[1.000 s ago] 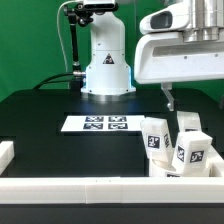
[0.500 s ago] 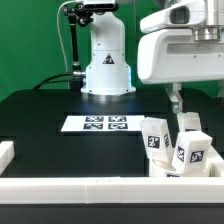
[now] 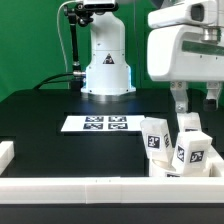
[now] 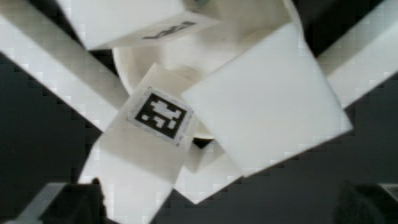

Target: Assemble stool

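Hovering above the stool parts, the gripper [image 3: 196,99] had its 2 fingers [image 3: 180,100] spread wide, holding nothing. 3 white legs [image 3: 155,138] stood bunched together at the exterior view's right, inside the corner formed by the white border rails [image 3: 70,186], which acted as the only enclosure on the black table [image 3: 50,110]. Each leg carried a black-and-white tag [image 3: 195,155]. The round seat disc could be made out beneath the legs. The marker board [image 3: 96,124] lay flat near the table's middle, apart from the legs. Wrist view showed the tagged legs [image 4: 214,110] crowded close below the camera.
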### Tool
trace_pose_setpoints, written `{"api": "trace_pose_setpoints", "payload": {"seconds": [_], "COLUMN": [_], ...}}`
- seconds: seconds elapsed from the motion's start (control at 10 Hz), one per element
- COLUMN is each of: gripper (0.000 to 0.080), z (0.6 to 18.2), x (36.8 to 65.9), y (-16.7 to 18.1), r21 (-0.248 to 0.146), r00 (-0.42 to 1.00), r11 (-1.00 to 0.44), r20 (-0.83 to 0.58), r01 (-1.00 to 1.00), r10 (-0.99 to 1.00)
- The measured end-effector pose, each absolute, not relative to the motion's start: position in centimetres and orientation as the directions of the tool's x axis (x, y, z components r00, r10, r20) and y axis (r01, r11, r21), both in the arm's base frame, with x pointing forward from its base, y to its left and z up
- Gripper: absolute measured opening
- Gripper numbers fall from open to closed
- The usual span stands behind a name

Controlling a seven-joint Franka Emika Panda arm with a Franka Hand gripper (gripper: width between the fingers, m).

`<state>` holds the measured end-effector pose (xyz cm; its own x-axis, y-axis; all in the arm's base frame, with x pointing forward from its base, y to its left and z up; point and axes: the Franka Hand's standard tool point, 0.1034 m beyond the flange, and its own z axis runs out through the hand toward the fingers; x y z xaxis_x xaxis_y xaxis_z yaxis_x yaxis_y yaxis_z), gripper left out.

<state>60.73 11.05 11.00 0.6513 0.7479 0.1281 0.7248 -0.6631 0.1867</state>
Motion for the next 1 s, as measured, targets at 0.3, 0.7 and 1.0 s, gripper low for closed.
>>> {"api": "trace_pose_setpoints", "payload": {"seconds": [0.3, 0.7, 1.0], "gripper": [0.0649, 0.0649, 0.0649], "z": [10.5, 9.9, 9.7], "x": [59.4, 59.0, 59.3], "y": [12.5, 12.6, 11.7], "r21": [0.197, 0.193, 0.211], "r00": [0.568, 0.576, 0.501], "r11": [-0.571, -0.579, -0.502], "r20": [0.078, 0.079, 0.065], "r01": [0.797, 0.792, 0.838], "r10": [0.819, 0.814, 0.863]}}
